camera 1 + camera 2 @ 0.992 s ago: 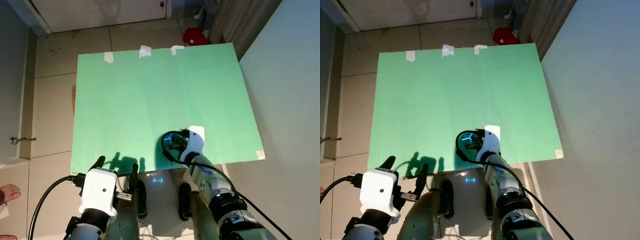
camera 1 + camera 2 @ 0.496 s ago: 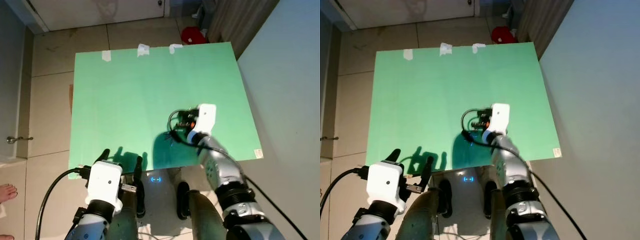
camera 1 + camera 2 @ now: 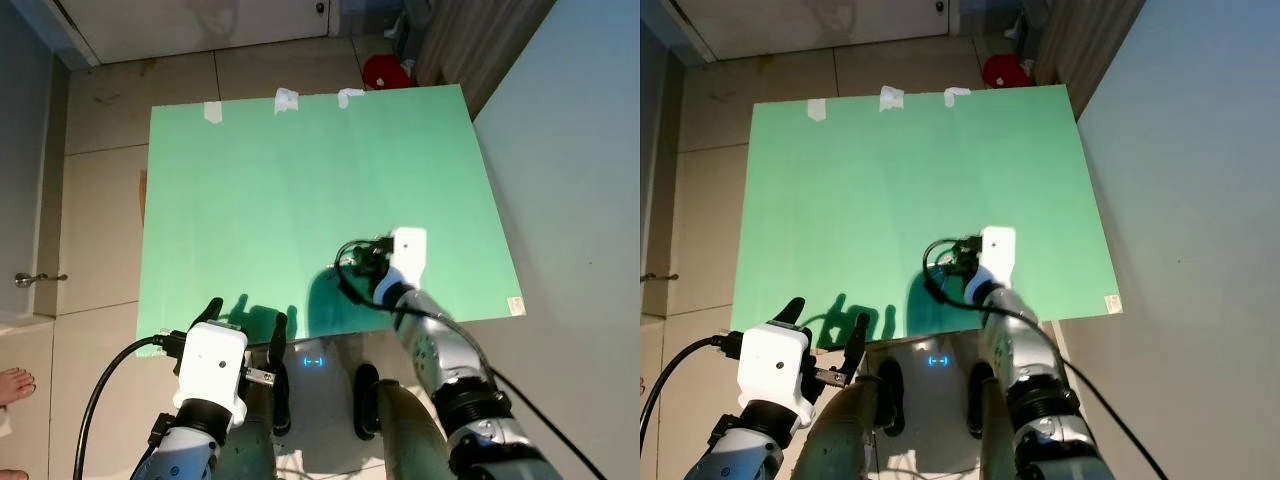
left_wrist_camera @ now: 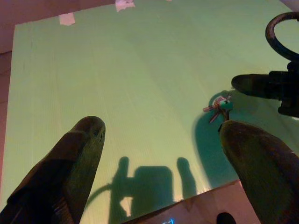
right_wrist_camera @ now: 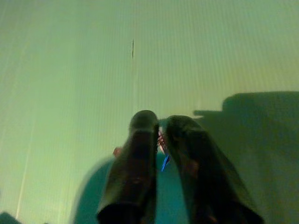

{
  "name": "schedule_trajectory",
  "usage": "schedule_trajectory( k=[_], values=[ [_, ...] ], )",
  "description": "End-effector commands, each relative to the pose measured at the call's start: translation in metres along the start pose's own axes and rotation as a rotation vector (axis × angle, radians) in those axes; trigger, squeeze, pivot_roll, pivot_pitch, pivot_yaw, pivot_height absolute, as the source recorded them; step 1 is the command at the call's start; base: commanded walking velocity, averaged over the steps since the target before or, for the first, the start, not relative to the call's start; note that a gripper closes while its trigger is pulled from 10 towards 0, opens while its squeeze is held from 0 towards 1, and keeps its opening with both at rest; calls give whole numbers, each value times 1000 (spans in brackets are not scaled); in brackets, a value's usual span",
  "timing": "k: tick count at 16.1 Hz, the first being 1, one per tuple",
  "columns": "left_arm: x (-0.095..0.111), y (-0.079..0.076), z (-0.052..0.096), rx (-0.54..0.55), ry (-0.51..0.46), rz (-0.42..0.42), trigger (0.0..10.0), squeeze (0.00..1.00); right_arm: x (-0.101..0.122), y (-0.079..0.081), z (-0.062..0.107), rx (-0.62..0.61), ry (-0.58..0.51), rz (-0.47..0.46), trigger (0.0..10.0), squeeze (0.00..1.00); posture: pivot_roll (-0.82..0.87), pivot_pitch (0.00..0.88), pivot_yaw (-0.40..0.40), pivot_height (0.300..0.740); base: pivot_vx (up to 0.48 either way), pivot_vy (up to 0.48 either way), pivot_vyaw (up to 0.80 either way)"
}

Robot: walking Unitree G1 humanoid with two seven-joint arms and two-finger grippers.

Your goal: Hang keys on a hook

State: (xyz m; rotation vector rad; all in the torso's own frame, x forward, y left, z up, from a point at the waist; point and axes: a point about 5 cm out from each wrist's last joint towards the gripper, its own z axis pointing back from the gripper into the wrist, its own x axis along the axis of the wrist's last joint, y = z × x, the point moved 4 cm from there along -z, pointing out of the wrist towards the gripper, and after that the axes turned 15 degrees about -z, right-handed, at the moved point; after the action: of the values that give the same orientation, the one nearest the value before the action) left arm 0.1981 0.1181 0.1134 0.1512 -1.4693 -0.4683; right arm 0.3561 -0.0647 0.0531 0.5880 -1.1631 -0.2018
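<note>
A small bunch of keys [image 4: 218, 106] with a teal tag sits at the near part of the green mat [image 3: 300, 170]. My right gripper [image 3: 358, 262] reaches over that spot. In the right wrist view its fingers [image 5: 140, 154] are pressed together with small red and blue bits of the keys [image 5: 161, 142] between them. Whether the bunch is lifted off the mat is unclear. My left gripper [image 3: 245, 322] hovers at the mat's near edge, open and holding nothing.
The mat lies on a table above a tiled floor, taped at its far edge [image 3: 288, 100]. A red object [image 3: 388, 70] lies beyond the far right corner. A wall runs along the right. A door handle [image 3: 35, 280] and a person's foot [image 3: 15, 385] are at the left.
My right gripper swung forward and up over the mat, then came back slightly toward me. The left gripper stays near the mat's edge.
</note>
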Motion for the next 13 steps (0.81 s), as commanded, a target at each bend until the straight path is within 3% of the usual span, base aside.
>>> schedule_trajectory(
  k=[1, 6, 11, 12, 13],
  values=[
    [-5, -4, 5, -15, 22, -3, 10000, 0, -12, -4, 3, -18, 28, -31, 10000, 1000, 179, 371, -16, 740, 0, 0, 0],
    [-4, -4, 7, -20, 22, -11, 10000, 0, -18, -7, 2, -50, 47, -94, 10000, 1000, 184, 366, -17, 740, 0, 0, 0],
    [-3, -6, 8, -24, 20, -9, 10000, 0, -30, 8, -7, -53, 68, -95, 10000, 1000, 200, 380, -10, 740, 0, 0, 0],
    [-3, -5, 9, -24, 21, -10, 10000, 0, -30, 10, -9, -50, 68, -97, 10000, 827, 202, 382, -9, 740, 0, 0, 0],
    [-3, -6, 10, -22, 23, -10, 10000, 0, -28, 13, -10, -47, 64, -101, 10000, 188, 207, 386, -11, 740, 0, 0, 0]
  ],
)
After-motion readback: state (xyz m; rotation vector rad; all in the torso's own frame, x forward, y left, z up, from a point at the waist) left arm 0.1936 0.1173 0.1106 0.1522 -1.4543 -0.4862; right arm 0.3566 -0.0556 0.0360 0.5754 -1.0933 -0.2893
